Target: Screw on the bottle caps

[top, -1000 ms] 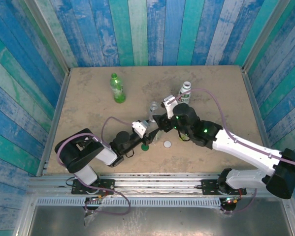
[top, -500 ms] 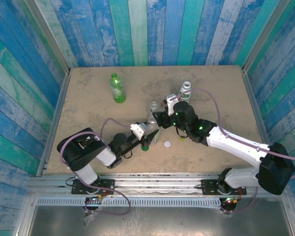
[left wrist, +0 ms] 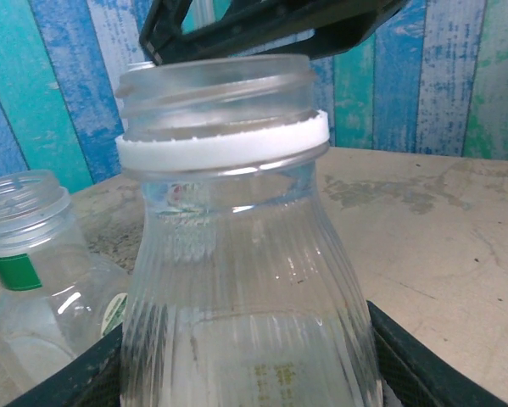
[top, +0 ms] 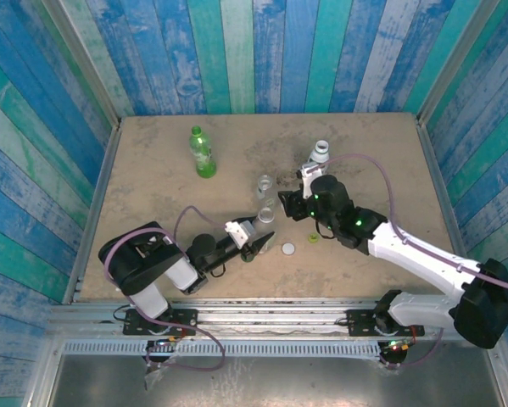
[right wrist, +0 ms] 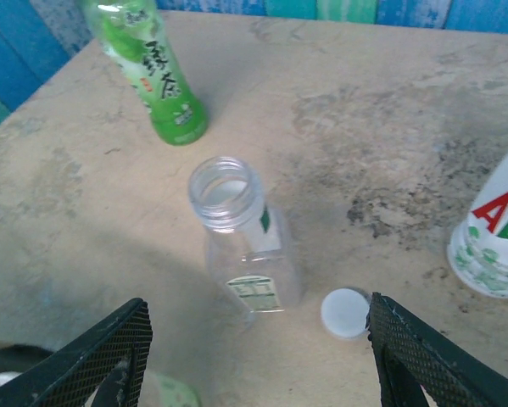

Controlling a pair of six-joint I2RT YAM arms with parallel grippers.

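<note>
Stained tan bench [top: 152, 220], blue-green plank walls [top: 237, 51]; left jaws clamp uncapped clear bottle [top: 267, 214] mid-frame in top view, right jaws wide open, backed off rightward from it since earlier frame.

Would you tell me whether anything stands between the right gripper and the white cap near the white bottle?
Nothing visible does. The white cap lies on bare table before the open jaws of the right gripper; the labelled clear bottle stands left of it, the white bottle right.
</note>
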